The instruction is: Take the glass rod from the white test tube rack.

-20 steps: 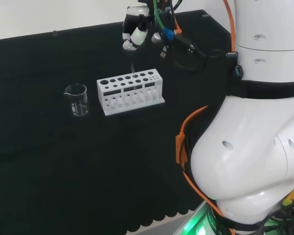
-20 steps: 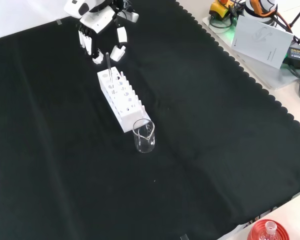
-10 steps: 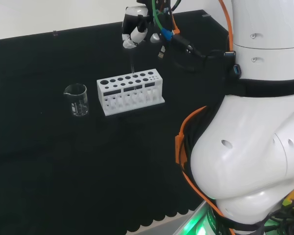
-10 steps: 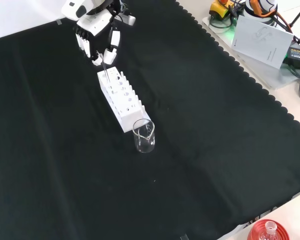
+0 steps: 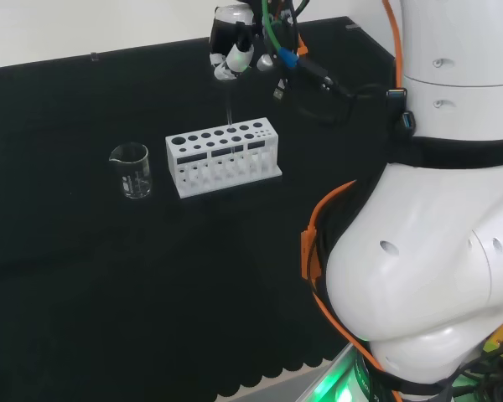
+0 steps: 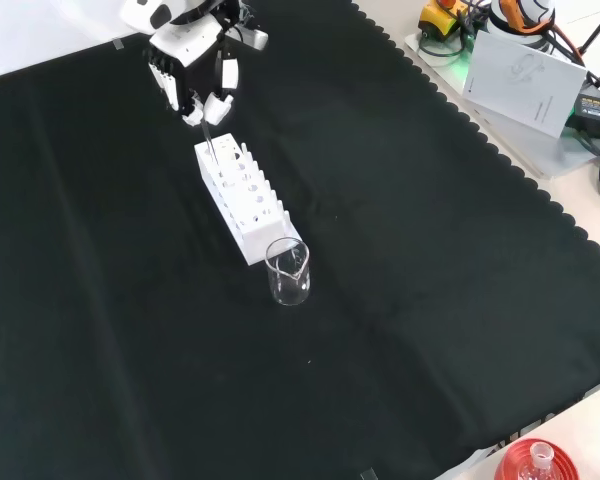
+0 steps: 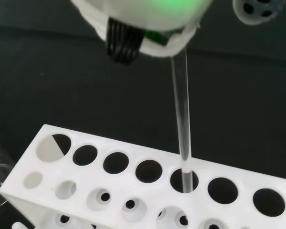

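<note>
Wrist view: hand [image 7: 143, 19] pinches the top of the glass rod [image 7: 182, 109]; rod upright, its lower end inside a top-row hole of the white test tube rack [image 7: 133, 186]; head view: curled fingers [image 5: 230, 60] sit at 12 o'clock above the rack [image 5: 224, 157]; rod [image 5: 227, 109] runs down between them; glass beaker [image 5: 132, 171] stands at 9 o'clock of the rack, near but apart, on the black cloth [image 5: 109, 276].

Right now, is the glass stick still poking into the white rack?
Touching, or at least inside: the wrist view shows the glass rod with its lower end down in a hole of the white rack.
</note>
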`<state>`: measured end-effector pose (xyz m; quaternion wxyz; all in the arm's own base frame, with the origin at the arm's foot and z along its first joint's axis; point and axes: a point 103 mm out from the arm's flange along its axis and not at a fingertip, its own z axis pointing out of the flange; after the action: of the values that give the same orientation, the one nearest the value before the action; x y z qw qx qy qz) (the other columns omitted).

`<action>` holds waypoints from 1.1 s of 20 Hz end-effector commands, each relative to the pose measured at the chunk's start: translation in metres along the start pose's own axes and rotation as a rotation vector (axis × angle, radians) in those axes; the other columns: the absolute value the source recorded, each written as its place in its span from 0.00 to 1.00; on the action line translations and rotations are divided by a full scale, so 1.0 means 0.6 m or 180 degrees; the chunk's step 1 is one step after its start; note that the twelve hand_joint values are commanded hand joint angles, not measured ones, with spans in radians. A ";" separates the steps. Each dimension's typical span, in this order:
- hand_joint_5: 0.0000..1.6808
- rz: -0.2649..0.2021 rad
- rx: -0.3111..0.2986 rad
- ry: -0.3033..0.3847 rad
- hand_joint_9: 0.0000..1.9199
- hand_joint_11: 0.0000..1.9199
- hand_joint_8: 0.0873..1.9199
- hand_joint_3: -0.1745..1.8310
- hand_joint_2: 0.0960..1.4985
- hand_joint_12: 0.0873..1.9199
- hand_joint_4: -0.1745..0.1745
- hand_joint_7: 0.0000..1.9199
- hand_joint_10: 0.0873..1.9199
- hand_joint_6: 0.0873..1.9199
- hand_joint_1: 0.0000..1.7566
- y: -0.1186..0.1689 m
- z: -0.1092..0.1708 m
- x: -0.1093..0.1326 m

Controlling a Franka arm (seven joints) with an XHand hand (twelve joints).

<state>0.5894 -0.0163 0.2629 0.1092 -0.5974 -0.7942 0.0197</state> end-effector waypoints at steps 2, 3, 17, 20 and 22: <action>0.67 -0.0007 -0.0247 -0.0239 0.91 0.84 0.35 0.52 0.34 0.27 0.00 0.72 0.02 0.44 0.75 -0.022 -0.034 0.000; 0.66 0.0009 -0.0257 -0.0236 0.92 0.85 0.36 0.52 0.34 0.26 0.00 0.71 0.02 0.44 0.75 -0.024 -0.038 -0.001; 0.64 0.0030 -0.0420 -0.0355 0.93 0.85 0.38 0.50 0.36 0.23 0.00 0.70 0.02 0.46 0.75 -0.053 -0.120 0.021; 0.64 0.0019 -0.0457 -0.0388 0.93 0.85 0.38 0.50 0.36 0.23 0.00 0.70 0.01 0.46 0.75 -0.059 -0.134 0.029; 0.64 0.0018 -0.0481 -0.0405 0.93 0.85 0.38 0.50 0.36 0.23 0.00 0.70 0.01 0.46 0.75 -0.062 -0.142 0.034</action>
<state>0.5705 -0.0202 0.3457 0.0206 -0.6045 -0.7964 -0.0027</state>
